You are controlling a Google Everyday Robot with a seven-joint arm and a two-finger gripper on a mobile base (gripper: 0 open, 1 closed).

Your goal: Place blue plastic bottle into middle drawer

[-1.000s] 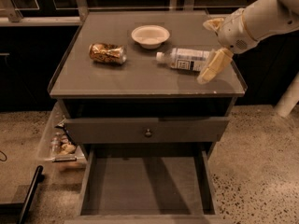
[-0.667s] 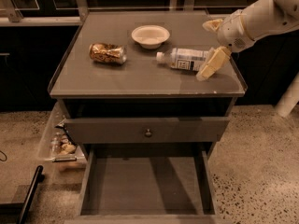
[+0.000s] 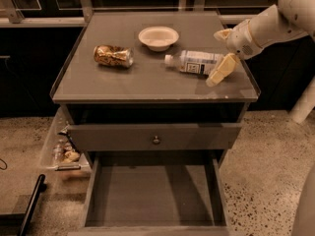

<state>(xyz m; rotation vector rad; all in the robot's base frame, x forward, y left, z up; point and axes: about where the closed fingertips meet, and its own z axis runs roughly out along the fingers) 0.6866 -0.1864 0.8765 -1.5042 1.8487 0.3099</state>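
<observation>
The blue plastic bottle [image 3: 197, 62] lies on its side on the cabinet top [image 3: 123, 82], white cap pointing left toward the bowl. My gripper [image 3: 221, 52] comes in from the right and sits at the bottle's base end. It is open, with one pale finger [image 3: 220, 71] in front of the base and the other finger [image 3: 222, 34] behind it. The bottle rests on the top and is not lifted. The middle drawer [image 3: 153, 195] is pulled out below, low in the view, and its flat grey floor is bare.
A gold drink can [image 3: 113, 56] lies at the left of the top and a white bowl [image 3: 158, 37] at the back middle. A closed drawer front with a round knob [image 3: 156, 140] is above the open drawer. A clear bin of small items [image 3: 61, 149] stands on the floor at the left.
</observation>
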